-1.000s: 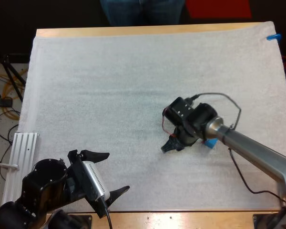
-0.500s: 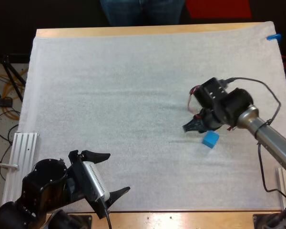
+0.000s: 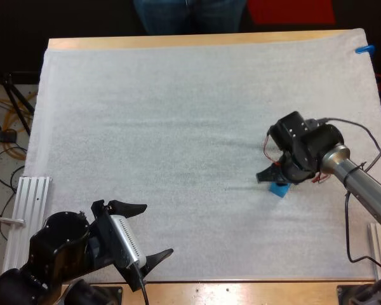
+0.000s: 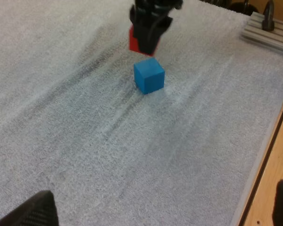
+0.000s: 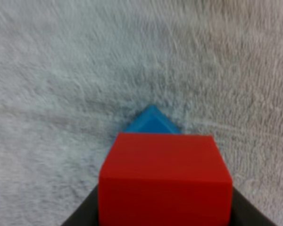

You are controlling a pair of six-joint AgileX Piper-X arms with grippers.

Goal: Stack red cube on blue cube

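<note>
My right gripper [image 3: 271, 176] is shut on the red cube [image 5: 165, 181], its black fingers [image 5: 80, 217] pressing on it from both sides. The blue cube [image 5: 152, 123] lies on the white mat just past and below the red one. From the high view the blue cube [image 3: 280, 189] peeks out from under the right gripper. In the left wrist view the red cube [image 4: 134, 40] hangs in the right gripper [image 4: 150, 29], a little above and just behind the blue cube [image 4: 149, 75]. My left gripper [image 3: 143, 232] stands open near the table's front left, far from both cubes.
An aluminium rail [image 3: 26, 216] lies along the mat's left edge, beside my left arm. Another rail [image 4: 269, 30] lies at the mat's edge beyond the blue cube. A person's legs [image 3: 189, 14] stand beyond the table's far side.
My right gripper carried the red cube rightward from the blue cube's left side, then came over the blue cube. The left arm has not moved.
</note>
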